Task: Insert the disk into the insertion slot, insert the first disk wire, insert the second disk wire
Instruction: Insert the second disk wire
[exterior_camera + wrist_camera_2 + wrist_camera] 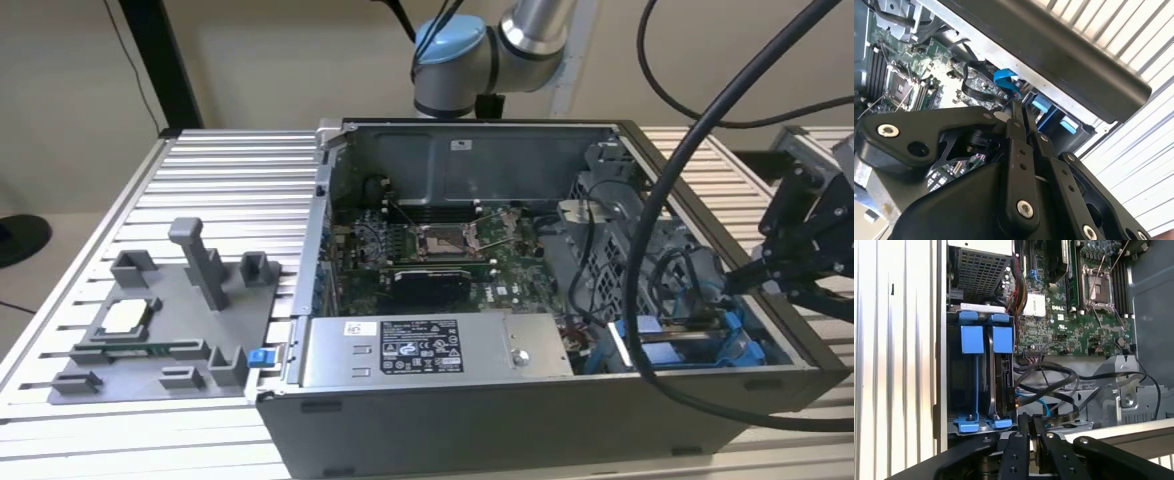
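**Exterior view.** An open computer case lies on a slatted metal table. It contains a motherboard, a grey power supply box and, at the corner toward the exterior view's right, the insertion slot with its blue rails. A grey pegged tray sits on the table to the exterior view's left of the case. The gripper hangs over the case wall beside the slot. Thick black cables cross in front of it.

**Second wrist view.** The gripper has its two black fingers nearly together, with only a thin gap between them. Nothing can be made out between them. Their tips point into the case near a looped blue cable and black wiring. Blue tabs of the insertion slot show just beside the fingers, under the case rim.

**First wrist view.** The insertion slot holds two blue-framed positions side by side. The disk stands in the one nearer the motherboard. It is seen edge-on as a dark slab with blue carrier tabs at both ends. The neighbouring position looks hollow between its blue rails. The gripper is near one end of the disk, apart from it, over a bundle of black cables and the blue cable. Whether any cable reaches the disk's connector edge cannot be told.
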You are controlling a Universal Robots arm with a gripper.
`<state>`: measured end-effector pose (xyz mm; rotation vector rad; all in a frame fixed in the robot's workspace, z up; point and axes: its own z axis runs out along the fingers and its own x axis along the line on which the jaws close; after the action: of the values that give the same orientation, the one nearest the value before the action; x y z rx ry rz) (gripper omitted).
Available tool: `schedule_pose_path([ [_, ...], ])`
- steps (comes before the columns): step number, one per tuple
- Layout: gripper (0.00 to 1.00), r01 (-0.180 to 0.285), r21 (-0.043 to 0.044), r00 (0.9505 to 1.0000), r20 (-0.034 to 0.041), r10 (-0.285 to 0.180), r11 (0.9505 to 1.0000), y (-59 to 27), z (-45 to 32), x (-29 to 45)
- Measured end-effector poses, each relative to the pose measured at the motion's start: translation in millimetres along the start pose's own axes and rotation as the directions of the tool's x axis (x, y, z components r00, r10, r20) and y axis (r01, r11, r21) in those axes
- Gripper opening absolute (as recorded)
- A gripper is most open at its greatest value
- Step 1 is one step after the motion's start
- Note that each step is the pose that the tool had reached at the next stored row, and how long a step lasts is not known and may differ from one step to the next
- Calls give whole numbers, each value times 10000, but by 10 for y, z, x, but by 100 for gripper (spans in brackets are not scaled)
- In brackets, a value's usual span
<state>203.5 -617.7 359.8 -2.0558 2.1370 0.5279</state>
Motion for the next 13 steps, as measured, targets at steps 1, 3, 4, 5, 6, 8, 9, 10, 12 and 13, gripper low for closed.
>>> schedule_pose_path([
  [1,0,-2,2,10000,1,2,10000,24,-11,-4],
  [3,0,-7,8,10000,0,7,10000,72,-34,-11],
  [4,0,-9,11,10000,3,9,10000,98,-44,-15],
  [5,0,-11,13,10000,3,11,10000,123,-53,-18],
  [6,0,-13,16,10000,3,13,10000,151,-61,-21],
  [8,0,-16,26,10000,4,16,10000,206,-72,-26],
  [9,0,-16,31,10000,3,16,10000,233,-77,-28],
  [10,0,-16,37,10000,3,16,10000,263,-80,-29],
  [12,0,-14,49,10000,5,14,10000,319,-84,-31],
  [13,0,-13,55,10000,6,13,10000,348,-86,-31],
])
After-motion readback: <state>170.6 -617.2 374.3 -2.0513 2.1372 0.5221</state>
